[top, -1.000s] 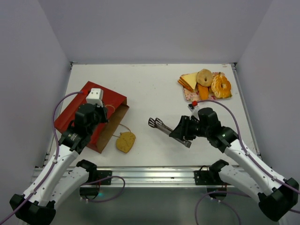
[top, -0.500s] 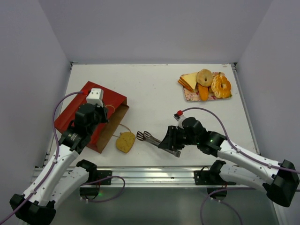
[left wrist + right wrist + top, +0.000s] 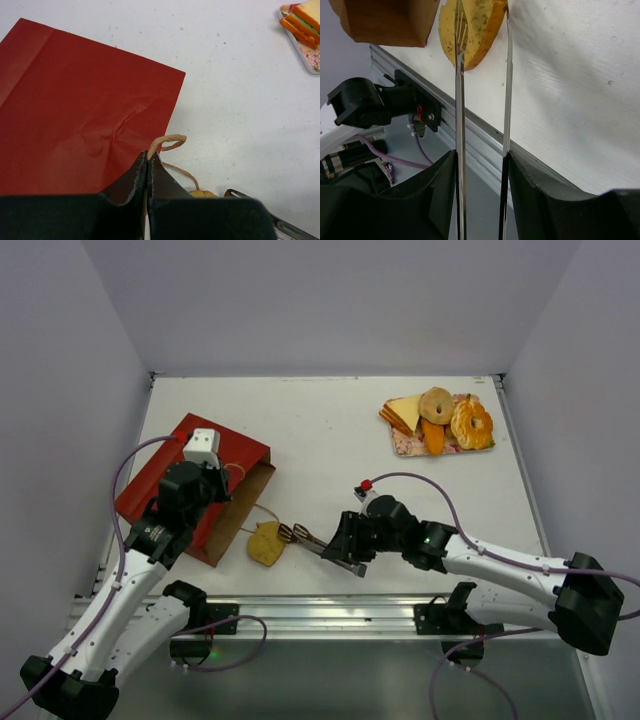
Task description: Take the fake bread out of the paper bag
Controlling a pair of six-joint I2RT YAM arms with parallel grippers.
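Observation:
The red paper bag [image 3: 175, 475] lies flat at the left, its brown open mouth toward the table's front. My left gripper [image 3: 226, 476] is shut on one tan loop handle [image 3: 168, 142] at the bag's edge [image 3: 85, 115]. A yellow bread slice [image 3: 265, 543] lies on the table just outside the mouth. My right gripper [image 3: 345, 550] holds metal tongs [image 3: 305, 537]. In the right wrist view the two tong arms [image 3: 460, 100] stand apart, one over the slice [image 3: 475, 27] and one at its right edge, beside the bag's brown mouth [image 3: 385, 20].
A pink-flowered tray [image 3: 407, 446] at the back right holds sandwich pieces, a bagel and other fake bread; its corner shows in the left wrist view [image 3: 306, 47]. The table's front metal rail [image 3: 470, 135] runs close under the tongs.
My right arm has moved left across the table with the tongs, bringing their tips from mid-table up to the bread slice. The left arm and the bag have not moved.

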